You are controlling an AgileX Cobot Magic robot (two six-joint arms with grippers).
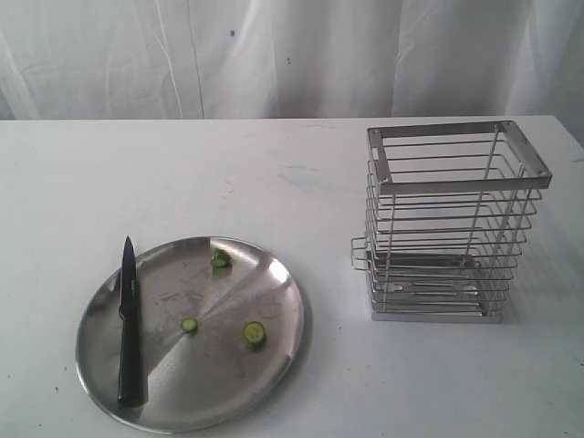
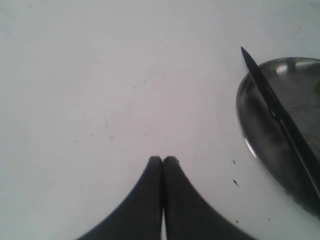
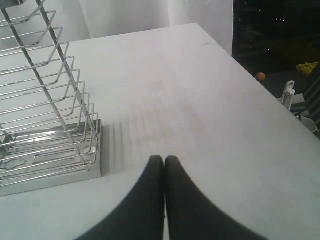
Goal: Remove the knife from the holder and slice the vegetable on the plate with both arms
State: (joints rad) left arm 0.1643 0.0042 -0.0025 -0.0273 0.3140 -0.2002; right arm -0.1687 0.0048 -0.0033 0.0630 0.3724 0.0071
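The black knife [image 1: 129, 321] lies on the left side of the steel plate [image 1: 274, 356], its tip pointing away over the rim. Three green vegetable pieces sit on the plate: one near the far rim [image 1: 220, 259], a small slice [image 1: 188, 325] in the middle, and a thicker slice [image 1: 254, 334] to its right. The wire holder [image 1: 452, 224] stands empty at the right. My left gripper [image 2: 163, 160] is shut over bare table, with the knife [image 2: 280, 116] and plate [image 2: 257, 125] off to one side. My right gripper [image 3: 163, 159] is shut, empty, beside the holder [image 3: 45, 115]. Neither arm shows in the exterior view.
A white table [image 1: 292, 173] with a white curtain [image 1: 274, 55] behind it. The right wrist view shows the table's edge [image 3: 260, 85] near the holder, with a dark room beyond.
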